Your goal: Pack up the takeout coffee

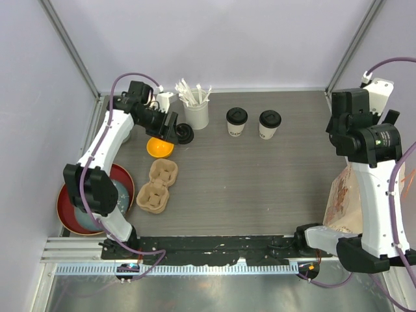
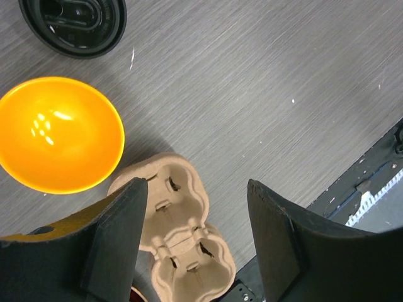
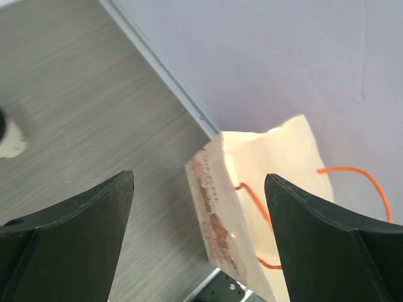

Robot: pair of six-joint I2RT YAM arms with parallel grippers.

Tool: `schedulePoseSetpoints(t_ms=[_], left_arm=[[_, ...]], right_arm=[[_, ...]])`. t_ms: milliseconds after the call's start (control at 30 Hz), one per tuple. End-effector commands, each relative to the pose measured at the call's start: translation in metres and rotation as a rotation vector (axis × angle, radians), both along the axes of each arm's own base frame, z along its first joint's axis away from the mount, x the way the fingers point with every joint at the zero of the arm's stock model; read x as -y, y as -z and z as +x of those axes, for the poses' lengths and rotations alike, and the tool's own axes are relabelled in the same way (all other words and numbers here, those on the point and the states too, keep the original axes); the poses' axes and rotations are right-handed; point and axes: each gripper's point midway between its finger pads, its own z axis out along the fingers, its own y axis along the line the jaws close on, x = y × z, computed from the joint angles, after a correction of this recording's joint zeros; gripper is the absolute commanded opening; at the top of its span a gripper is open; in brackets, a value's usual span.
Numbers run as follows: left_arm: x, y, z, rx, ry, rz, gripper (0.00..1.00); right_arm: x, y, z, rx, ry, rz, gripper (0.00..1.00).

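Observation:
Two white paper cups with black lids [image 1: 236,121] [image 1: 270,124] stand upright at the back middle of the table, a little apart. A brown pulp cup carrier [image 1: 157,186] lies empty at the left; the left wrist view shows it [image 2: 186,251] below the fingers. A paper bag with orange handles [image 1: 343,200] stands at the right edge, also in the right wrist view [image 3: 252,189]. My left gripper [image 1: 169,127] [image 2: 196,189] is open and empty, high above the carrier. My right gripper [image 1: 340,132] [image 3: 198,179] is open and empty, raised above the bag.
An orange bowl [image 1: 160,147] [image 2: 60,133] and a loose black lid [image 1: 185,133] [image 2: 74,25] lie under the left arm. A white cup of stir sticks [image 1: 196,112] stands at the back. A red bowl [image 1: 71,218] holding a teal plate sits at the front left.

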Motion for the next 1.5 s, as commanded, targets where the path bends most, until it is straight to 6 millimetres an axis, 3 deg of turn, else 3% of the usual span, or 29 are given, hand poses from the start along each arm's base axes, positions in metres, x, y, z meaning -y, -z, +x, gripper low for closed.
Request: schedulePoseSetpoints(t_ms=[0,200,333,400,500,533,600,633,767,967,1067,1200,1333,1467], left_arm=[[-0.014,-0.020,-0.013,0.058,0.002,0.057,0.68],[-0.025,-0.029,-0.022,0.074,-0.012,0.104,0.68],[-0.026,-0.032,-0.025,0.078,-0.013,0.108,0.68],[-0.027,-0.034,-0.025,0.078,-0.019,0.113,0.68],[-0.027,-0.038,-0.025,0.085,-0.019,0.111,0.68],[-0.027,-0.039,-0.026,0.089,-0.018,0.107,0.68],[-0.026,-0.039,-0.027,0.089,-0.013,0.101,0.68],[-0.026,-0.040,-0.027,0.095,-0.012,0.100,0.68],[-0.026,-0.039,-0.030,0.101,0.000,0.102,0.68],[-0.029,-0.039,-0.034,0.112,0.014,0.115,0.68],[-0.031,-0.038,-0.037,0.107,0.018,0.121,0.68],[-0.033,-0.039,-0.038,0.119,0.023,0.133,0.69],[-0.035,-0.037,-0.035,0.118,0.019,0.147,0.69],[-0.039,-0.031,-0.032,0.104,0.010,0.168,0.69]], right_arm=[[0.027,0.020,-0.040,-0.174,0.076,-0.032,0.90],[0.040,0.028,-0.054,-0.259,0.034,-0.116,0.91],[0.029,0.076,-0.055,-0.438,-0.088,-0.073,0.91],[0.029,0.078,-0.055,-0.423,-0.089,-0.073,0.88],[0.034,0.070,-0.058,-0.410,-0.063,-0.096,0.70],[0.035,0.064,-0.058,-0.391,-0.059,-0.099,0.49],[0.036,0.058,-0.058,-0.373,-0.051,-0.105,0.28],[0.037,0.054,-0.058,-0.362,-0.043,-0.109,0.01],[0.031,0.043,-0.049,-0.316,-0.087,-0.095,0.01],[-0.045,0.018,-0.012,-0.164,-0.526,0.081,0.01],[-0.080,0.013,-0.008,-0.130,-0.714,0.137,0.01],[-0.130,0.026,-0.010,-0.160,-0.980,0.190,0.01],[-0.167,0.037,-0.002,-0.176,-1.158,0.192,0.01],[-0.214,0.012,0.013,-0.036,-1.343,0.149,0.01]])
